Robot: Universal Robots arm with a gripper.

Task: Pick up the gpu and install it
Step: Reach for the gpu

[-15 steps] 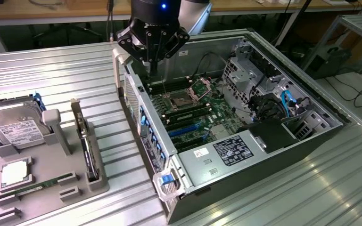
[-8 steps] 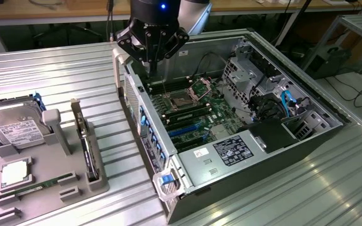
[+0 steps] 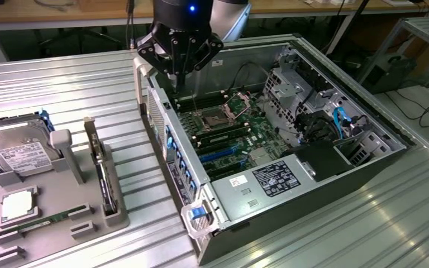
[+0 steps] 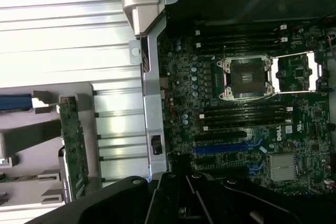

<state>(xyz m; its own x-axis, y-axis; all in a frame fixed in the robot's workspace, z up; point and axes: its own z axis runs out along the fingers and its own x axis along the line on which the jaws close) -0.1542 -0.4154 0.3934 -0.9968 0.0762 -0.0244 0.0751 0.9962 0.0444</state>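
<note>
The gpu [image 3: 103, 174] stands on edge in a slot of the grey holder [image 3: 87, 204] at the exterior view's left, its silver bracket uppermost at the far end. In the wrist view the gpu [image 4: 73, 148] shows as a green board strip beside the case wall. My gripper [image 3: 176, 75] hangs over the far left corner of the open computer case [image 3: 363, 162], above the motherboard [image 3: 229, 131]. Its fingers are shut together with nothing between them, well apart from the gpu. The blue slots [image 4: 220, 148] on the motherboard [image 4: 236, 103] lie bare.
In the grey holder also sit a silver hard drive [image 3: 17, 148], a processor chip [image 3: 17, 205] and a narrow RAM stick [image 3: 43, 219]. The case's metal side wall [image 4: 149, 103] stands between holder and motherboard. Cables and a drive cage [image 3: 304, 95] crowd the case's far side. Everything rests on a ribbed metal table [image 3: 73, 84].
</note>
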